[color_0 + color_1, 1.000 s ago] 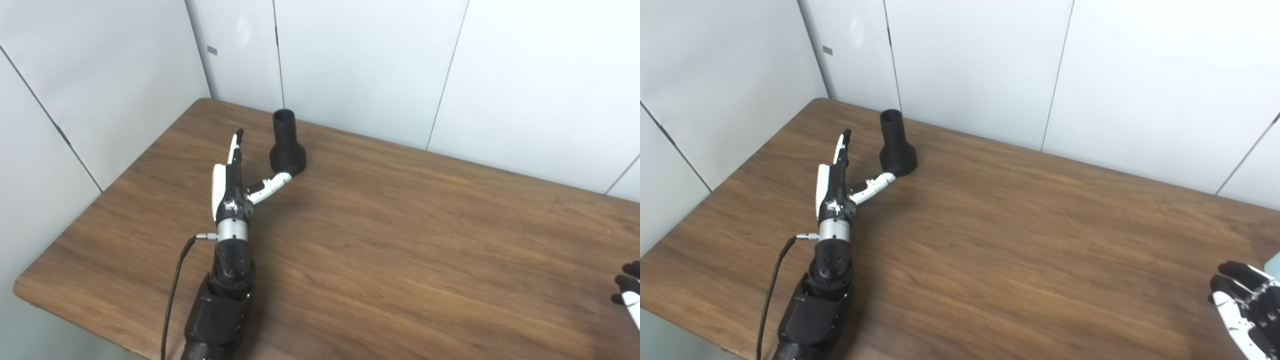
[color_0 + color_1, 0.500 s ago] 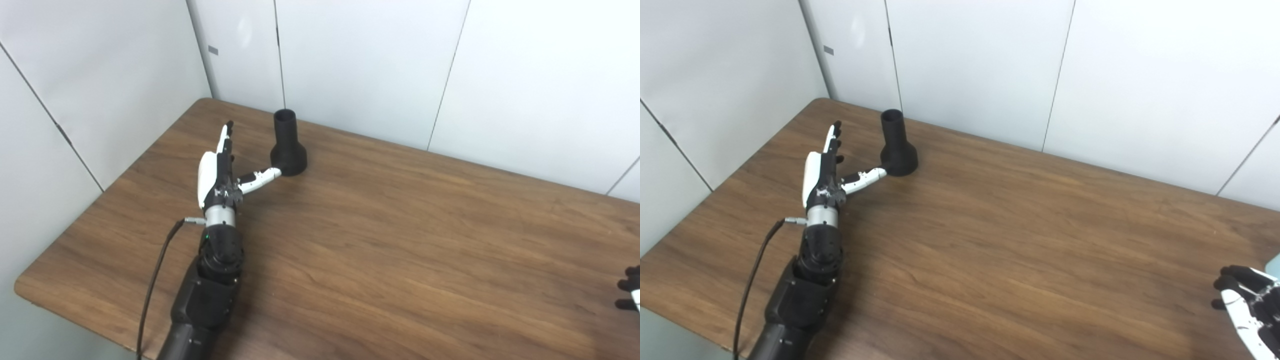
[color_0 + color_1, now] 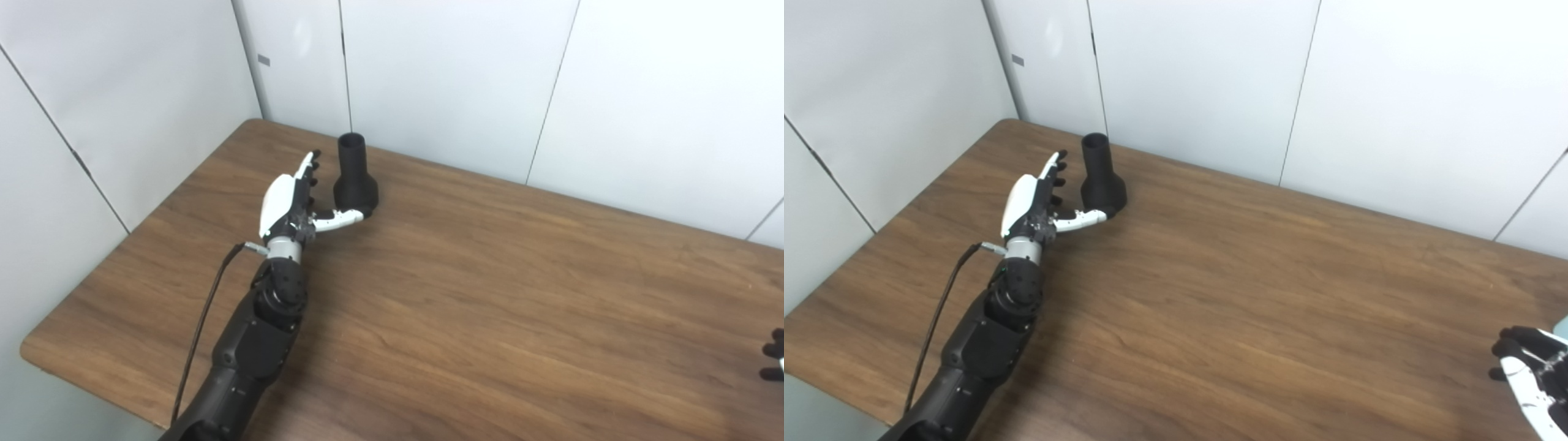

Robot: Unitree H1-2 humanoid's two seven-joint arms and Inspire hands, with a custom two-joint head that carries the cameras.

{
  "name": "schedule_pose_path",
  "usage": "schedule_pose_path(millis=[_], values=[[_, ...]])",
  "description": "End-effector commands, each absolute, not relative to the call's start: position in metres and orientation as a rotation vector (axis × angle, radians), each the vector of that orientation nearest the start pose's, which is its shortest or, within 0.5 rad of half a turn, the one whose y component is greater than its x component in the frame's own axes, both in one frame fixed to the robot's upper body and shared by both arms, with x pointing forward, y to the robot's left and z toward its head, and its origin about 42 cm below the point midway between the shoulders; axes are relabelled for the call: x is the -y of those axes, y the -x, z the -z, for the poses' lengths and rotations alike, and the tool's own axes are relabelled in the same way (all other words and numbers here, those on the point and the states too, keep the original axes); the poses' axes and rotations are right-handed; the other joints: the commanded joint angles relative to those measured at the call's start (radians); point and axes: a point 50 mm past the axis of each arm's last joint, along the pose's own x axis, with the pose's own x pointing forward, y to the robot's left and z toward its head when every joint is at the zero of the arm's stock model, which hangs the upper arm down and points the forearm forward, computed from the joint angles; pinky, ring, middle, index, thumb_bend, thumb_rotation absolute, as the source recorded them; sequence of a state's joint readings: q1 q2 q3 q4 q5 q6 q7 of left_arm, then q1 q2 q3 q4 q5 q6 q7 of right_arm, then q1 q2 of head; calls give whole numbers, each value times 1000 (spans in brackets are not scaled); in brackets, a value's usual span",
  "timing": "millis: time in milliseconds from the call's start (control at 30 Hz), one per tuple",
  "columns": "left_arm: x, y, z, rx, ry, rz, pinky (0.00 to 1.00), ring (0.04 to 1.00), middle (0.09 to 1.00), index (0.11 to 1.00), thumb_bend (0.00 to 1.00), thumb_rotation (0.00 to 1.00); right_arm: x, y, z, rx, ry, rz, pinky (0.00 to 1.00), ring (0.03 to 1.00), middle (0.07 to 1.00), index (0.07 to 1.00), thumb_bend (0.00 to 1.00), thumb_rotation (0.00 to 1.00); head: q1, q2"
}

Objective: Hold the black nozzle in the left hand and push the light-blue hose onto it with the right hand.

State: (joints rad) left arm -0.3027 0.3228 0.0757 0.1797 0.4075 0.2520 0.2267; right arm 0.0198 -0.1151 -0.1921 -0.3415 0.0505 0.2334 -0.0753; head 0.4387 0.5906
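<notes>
the black nozzle (image 3: 354,176) stands upright on its flared base at the far left of the wooden table (image 3: 490,288), close to the white wall panels (image 3: 429,73), narrow mouth up; the left hand (image 3: 293,199) is beside it on the left, spread wide and holding nothing, fingers (image 3: 306,168) straight along the neck and the thumb (image 3: 338,217) hooked toward the base, perhaps touching it, though that is hard to tell; the step in hand looks like the grasp of the nozzle, and to do it well the palm should come in square against the neck and the fingers wrap above the flare, leaving the mouth clear for the hose; closing too low, or thumb first, risks tipping or sliding it; the right hand (image 3: 1531,373) shows only at the lower right edge, too cropped to tell its state; a pale sliver just past it may be the light-blue hose (image 3: 1562,326), otherwise out of view.
</notes>
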Motion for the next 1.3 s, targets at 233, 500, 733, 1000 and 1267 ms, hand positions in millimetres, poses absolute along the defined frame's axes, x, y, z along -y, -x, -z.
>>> schedule_pose_path(millis=[233, 500, 733, 1000, 1267], values=[[-330, -404, -175, -4, -754, -323, 692, 844, 979, 981, 1000, 297, 293, -260, -195, 167, 77, 244, 439, 587, 614, 542, 287, 260, -15, 8], [-328, -413, -173, -49, -780, -315, 798, 922, 987, 984, 1000, 299, 292, -255, -198, 161, 77, 245, 435, 584, 609, 540, 285, 253, -21, 13], [-334, -414, -171, -75, -836, -311, 782, 908, 970, 954, 1000, 267, 290, -254, -200, 154, 81, 245, 436, 585, 615, 546, 282, 256, -29, 13], [-342, -414, -163, -94, -932, -295, 715, 822, 848, 848, 1000, 163, 288, -253, -203, 147, 80, 247, 443, 590, 619, 548, 253, 224, -33, 14], [-347, -414, -144, -104, -1019, -319, 709, 816, 825, 804, 1000, 117, 284, -252, -206, 145, 78, 248, 450, 602, 629, 555, 206, 189, -40, 16]])
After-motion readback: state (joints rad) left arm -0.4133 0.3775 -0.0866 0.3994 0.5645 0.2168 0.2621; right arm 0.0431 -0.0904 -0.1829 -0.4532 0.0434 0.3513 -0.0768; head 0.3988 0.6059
